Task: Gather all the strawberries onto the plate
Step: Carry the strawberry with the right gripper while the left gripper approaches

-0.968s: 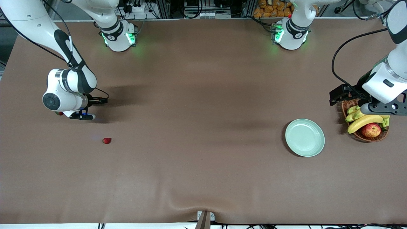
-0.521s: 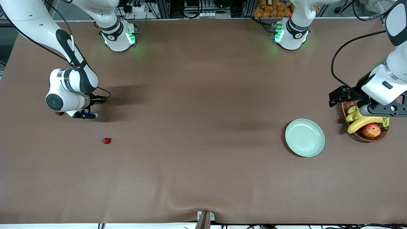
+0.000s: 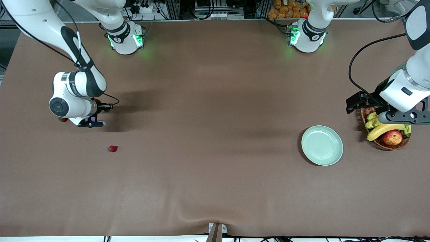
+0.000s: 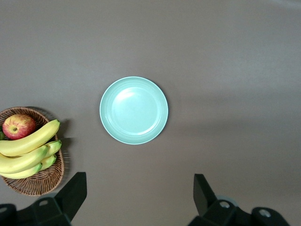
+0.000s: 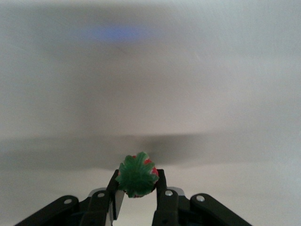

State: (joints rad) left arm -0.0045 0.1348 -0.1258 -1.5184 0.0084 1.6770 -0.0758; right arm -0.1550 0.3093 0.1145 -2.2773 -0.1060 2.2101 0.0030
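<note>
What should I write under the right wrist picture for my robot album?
Right claw pinching a strawberry, its leafy green cap facing the camera, above the brown table.

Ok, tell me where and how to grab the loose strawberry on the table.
Grip the strawberry across its red body, probably coming straight down from above: it lies alone on the flat table with nothing beside it. The right gripper is nearest but already shut on another berry; the left gripper waits open.
</note>
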